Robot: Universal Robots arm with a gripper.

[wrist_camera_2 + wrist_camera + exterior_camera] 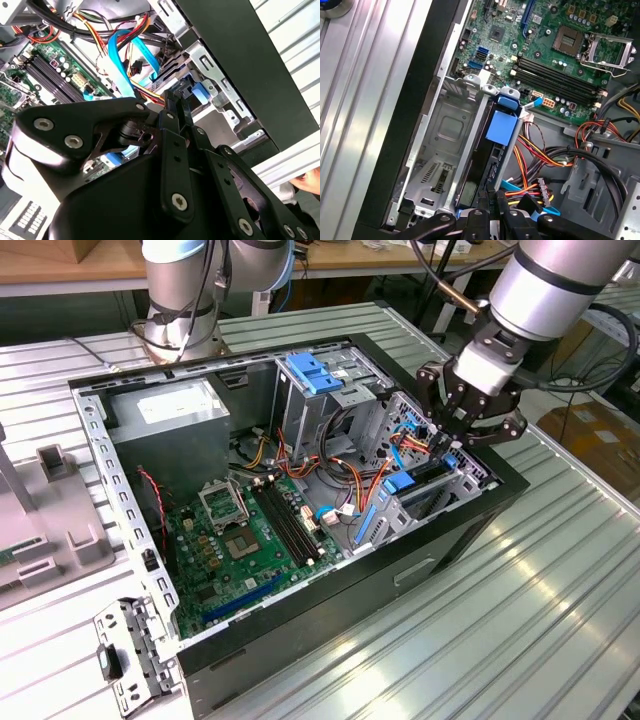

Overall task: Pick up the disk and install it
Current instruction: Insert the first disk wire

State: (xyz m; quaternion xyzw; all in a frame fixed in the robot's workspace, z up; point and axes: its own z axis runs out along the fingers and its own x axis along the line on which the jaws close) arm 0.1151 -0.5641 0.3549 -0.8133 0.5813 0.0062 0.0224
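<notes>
The tool [462, 432] is reaching into the case [430, 560], its fingers clenching the edge of the disk [487, 165], which is standing on edge in the bay [440, 150]. Installation is underway; seating it likely calls for a straight, steady push.
</notes>
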